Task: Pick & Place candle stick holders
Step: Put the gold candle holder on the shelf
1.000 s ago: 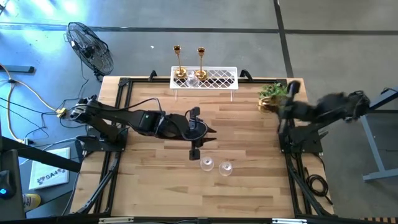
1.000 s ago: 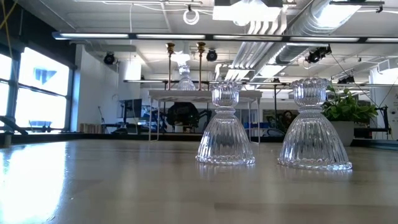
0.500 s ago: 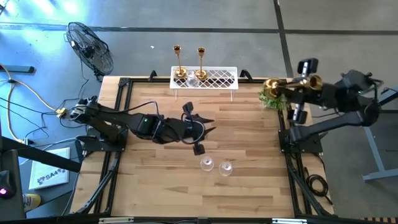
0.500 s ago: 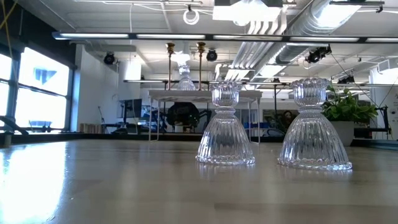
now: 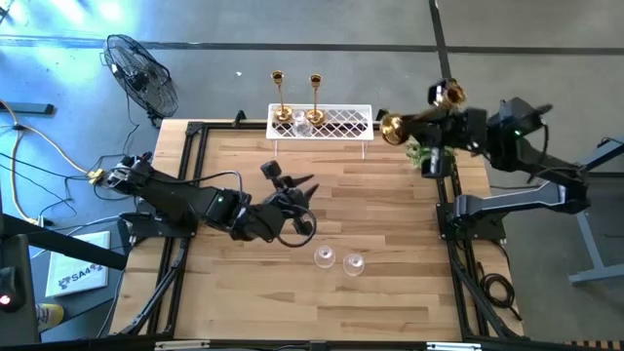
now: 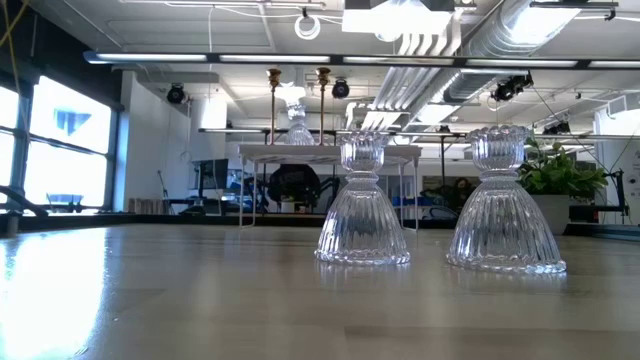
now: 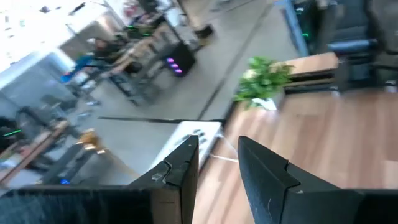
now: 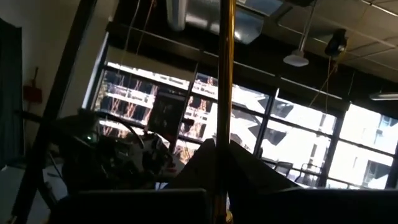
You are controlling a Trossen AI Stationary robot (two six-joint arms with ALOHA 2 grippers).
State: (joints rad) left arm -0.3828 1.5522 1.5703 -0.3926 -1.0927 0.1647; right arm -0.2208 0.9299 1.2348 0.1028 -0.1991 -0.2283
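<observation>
The high view looked straight down on the whole desk (image 5: 380, 205) and both arms. The low view sat at desk-top level, very near two glass holders (image 6: 362, 200), facing the white rack (image 6: 330, 153) both views shared. The left wrist view looked across the desk toward the plant (image 7: 264, 78); the right wrist view tilted up at ceiling and windows.

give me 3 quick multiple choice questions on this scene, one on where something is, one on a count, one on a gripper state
1. Where are the two upright gold holders?
A) on the white rack
B) on the floor
C) beside the fan

2. How many clear glass holders stand on the bare table near its front?
A) one
B) two
C) four

3. What is the right gripper doing?
A) hanging open
B) gripping a gold holder
C) holding the plant

Key: 1 A, both rise from the white rack; 2 B, a pair stands side by side; 3 B, its fingers pinch the gold holder by the stem.
</observation>
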